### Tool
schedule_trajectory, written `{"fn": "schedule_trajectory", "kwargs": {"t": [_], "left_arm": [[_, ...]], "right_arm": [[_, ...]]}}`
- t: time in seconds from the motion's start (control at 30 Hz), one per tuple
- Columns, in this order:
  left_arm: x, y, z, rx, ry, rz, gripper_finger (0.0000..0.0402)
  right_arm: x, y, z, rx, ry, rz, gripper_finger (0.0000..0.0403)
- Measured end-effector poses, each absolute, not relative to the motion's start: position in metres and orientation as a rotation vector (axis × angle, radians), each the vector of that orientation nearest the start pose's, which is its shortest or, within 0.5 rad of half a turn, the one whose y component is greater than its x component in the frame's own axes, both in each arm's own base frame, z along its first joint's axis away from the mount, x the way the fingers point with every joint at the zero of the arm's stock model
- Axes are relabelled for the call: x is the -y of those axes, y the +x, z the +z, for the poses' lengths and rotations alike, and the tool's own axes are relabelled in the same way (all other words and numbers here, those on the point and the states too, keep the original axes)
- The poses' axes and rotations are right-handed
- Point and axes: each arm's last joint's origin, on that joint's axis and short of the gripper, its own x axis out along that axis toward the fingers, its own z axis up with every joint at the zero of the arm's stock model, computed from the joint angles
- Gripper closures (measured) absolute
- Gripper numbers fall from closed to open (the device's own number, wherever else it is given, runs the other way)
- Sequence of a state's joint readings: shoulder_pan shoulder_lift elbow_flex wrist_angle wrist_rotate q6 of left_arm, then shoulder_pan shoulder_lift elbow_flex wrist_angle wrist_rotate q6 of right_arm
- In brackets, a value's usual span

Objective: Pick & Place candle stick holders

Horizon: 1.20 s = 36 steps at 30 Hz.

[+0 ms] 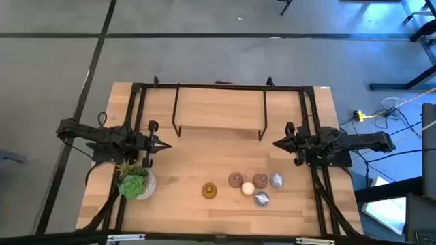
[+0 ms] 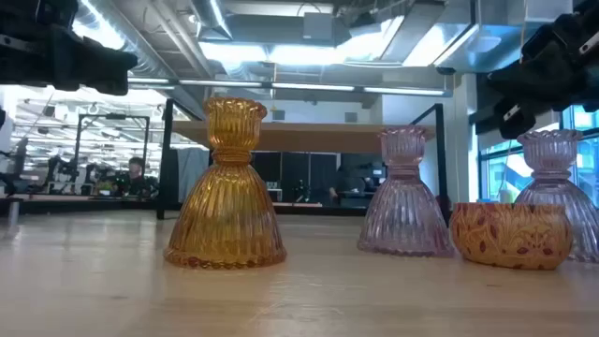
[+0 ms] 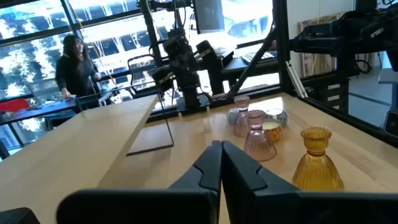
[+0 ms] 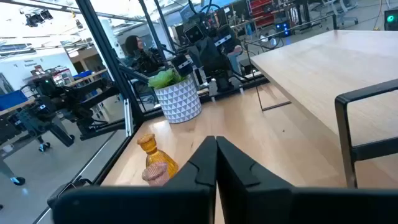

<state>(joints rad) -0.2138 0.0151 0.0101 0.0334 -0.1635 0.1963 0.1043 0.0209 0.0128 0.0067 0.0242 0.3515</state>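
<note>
Seen from overhead, six candle stick holders [image 1: 242, 186] are sitting clustered near the wooden surface's [image 1: 218, 116] front edge, while the wrist views are showing the closed fingers of the left claw [image 3: 220, 163] and right claw [image 4: 216, 158], both hanging empty at the sides.

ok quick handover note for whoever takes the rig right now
Left gripper: shut, empty, raised near the table's left edge, above the plant.
Right gripper: shut, empty, raised at the right side.
Holders: all six stand near the front edge; amber holder alone on the left, two pink holders, cream holder and two glass holders clustered on the right.
Done: nothing is held.
Left: all six to pick and place.
</note>
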Motion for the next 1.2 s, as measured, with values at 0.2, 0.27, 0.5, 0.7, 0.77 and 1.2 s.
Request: {"fn": "schedule_trajectory", "kwargs": {"t": [0.2,0.27,0.5,0.7,0.77,1.2], "left_arm": [[0.0161,0.0964,0.169,0.033,0.191,-0.048,0.04],[0.0161,0.0964,0.169,0.033,0.191,-0.048,0.04],[0.0161,0.0964,0.169,0.033,0.191,-0.047,0.04],[0.0161,0.0964,0.1689,0.033,0.191,-0.047,0.04],[0.0161,0.0964,0.169,0.033,0.191,-0.048,0.04],[0.0151,0.0964,0.1714,0.054,0.172,-0.011,0.04]], "right_arm": [[-0.0095,0.0978,0.1667,-0.016,0.351,0.079,0.0398],[-0.0095,0.0978,0.1669,-0.015,0.351,0.079,0.0398],[-0.0095,0.0978,0.1669,-0.015,0.351,0.079,0.0398],[-0.0095,0.0978,0.1669,-0.016,0.351,0.079,0.0398],[-0.0095,0.0978,0.1669,-0.016,0.351,0.079,0.0398],[-0.0095,0.0978,0.1668,-0.016,0.351,0.079,0.0398]]}}
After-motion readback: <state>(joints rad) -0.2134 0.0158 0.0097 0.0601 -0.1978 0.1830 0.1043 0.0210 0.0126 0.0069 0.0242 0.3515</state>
